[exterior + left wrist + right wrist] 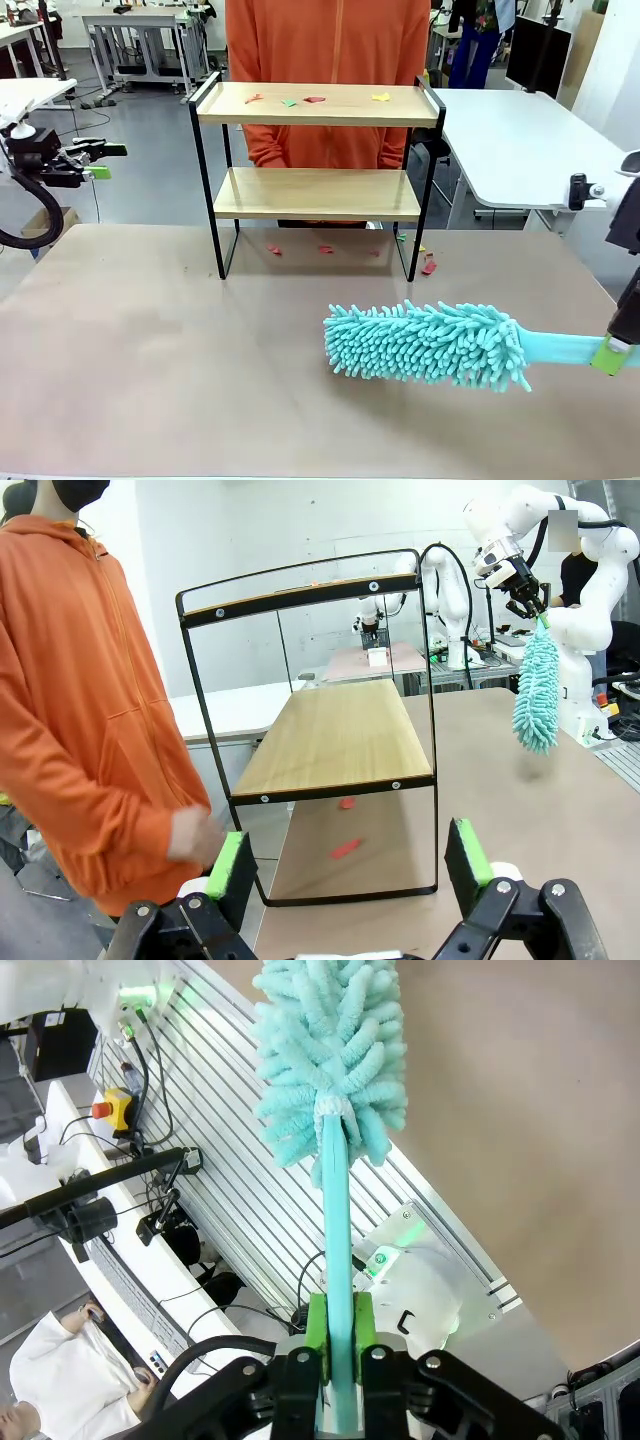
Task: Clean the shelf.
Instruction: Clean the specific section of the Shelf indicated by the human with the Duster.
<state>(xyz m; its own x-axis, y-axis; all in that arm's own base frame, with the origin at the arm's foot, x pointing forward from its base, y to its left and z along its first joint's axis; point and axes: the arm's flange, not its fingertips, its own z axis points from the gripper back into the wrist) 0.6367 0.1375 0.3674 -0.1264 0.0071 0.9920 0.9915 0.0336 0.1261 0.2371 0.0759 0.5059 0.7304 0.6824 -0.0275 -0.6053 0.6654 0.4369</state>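
Note:
The shelf (317,192) stands at the table's far middle, two wooden boards in a black frame. Small coloured paper scraps (315,99) lie on its top board. My right gripper (610,355) at the right edge is shut on the handle of a teal fluffy duster (425,343), which hangs a little above the table in front of the shelf. The right wrist view has the gripper (338,1335) clamped on the handle with the duster head (335,1050) beyond. My left gripper (108,161) is open at the far left, off the table. In its own view, the gripper (350,865) faces the shelf (340,735) end-on.
A person in an orange hoodie (330,60) stands right behind the shelf, one hand (195,835) near its end. More scraps (325,249) lie on the table (150,350) under and beside the shelf's legs. Another white table (520,140) sits at the back right.

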